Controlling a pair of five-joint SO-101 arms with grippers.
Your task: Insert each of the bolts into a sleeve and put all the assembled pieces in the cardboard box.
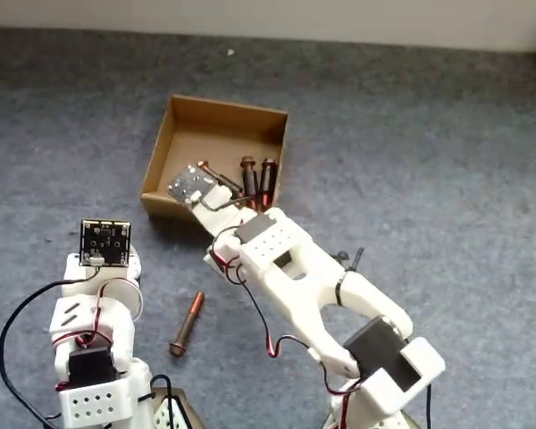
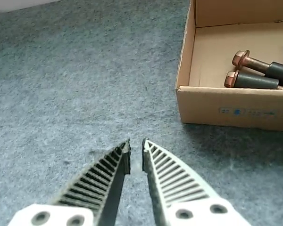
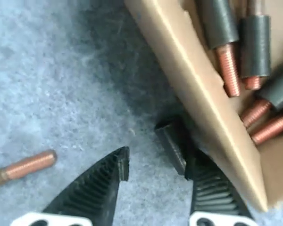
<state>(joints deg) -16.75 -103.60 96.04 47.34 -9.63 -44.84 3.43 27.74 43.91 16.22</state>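
My right gripper is open, low over the carpet just outside the cardboard box. A short black sleeve lies beside the box's outer wall, touching the tip of one finger. The threaded end of a loose copper bolt rests on the carpet beyond the other finger; the high view shows this bolt between the two arms. Several bolts in black sleeves lie inside the box. My left gripper is shut with nothing in it, over bare carpet short of the box.
Grey carpet covers the whole floor. The right arm stretches from the near right to the box's front wall. The left arm stands at the near left. Cables loop beside both arms.
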